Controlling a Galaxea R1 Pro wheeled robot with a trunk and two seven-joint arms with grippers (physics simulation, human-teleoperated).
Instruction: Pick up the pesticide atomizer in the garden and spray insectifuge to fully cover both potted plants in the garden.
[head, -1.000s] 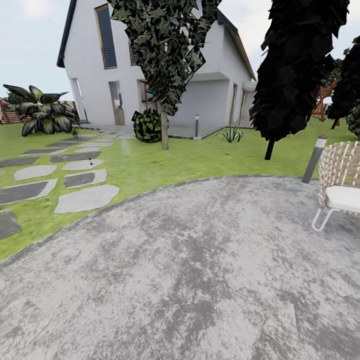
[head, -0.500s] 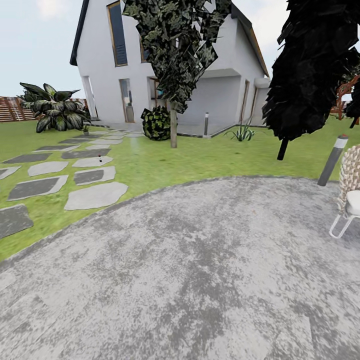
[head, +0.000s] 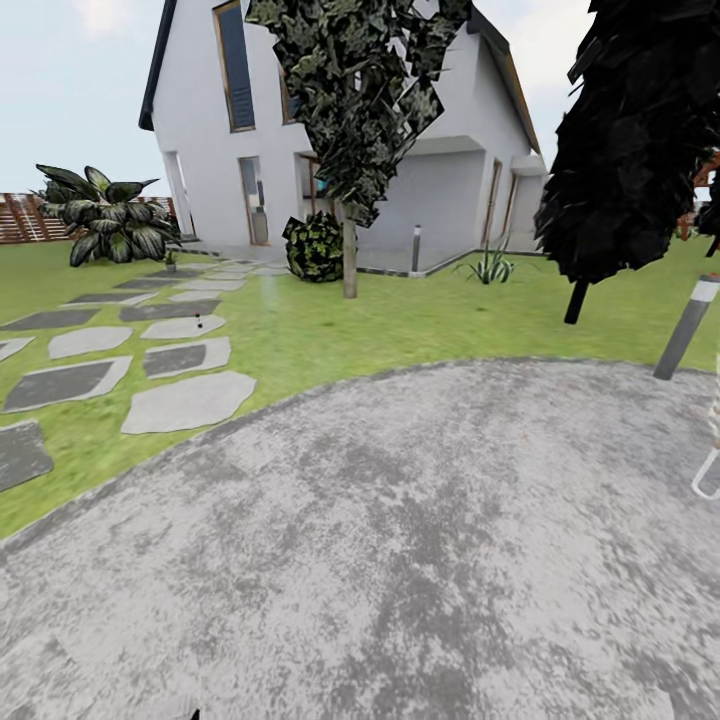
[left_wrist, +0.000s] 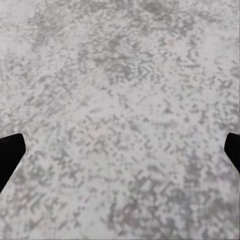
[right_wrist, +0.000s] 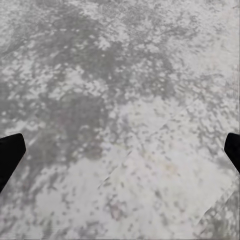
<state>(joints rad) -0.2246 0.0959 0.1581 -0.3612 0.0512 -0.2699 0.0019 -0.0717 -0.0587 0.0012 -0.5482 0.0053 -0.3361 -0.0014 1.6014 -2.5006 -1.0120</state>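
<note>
Heading toward the pesticide atomizer at eleven o'clock, both grippers spread wide and empty, crossing the grey paving.

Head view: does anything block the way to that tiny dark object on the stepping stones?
Nothing visible does: only bare paving, then lawn, lie before the tiny object, too small to identify.
</note>
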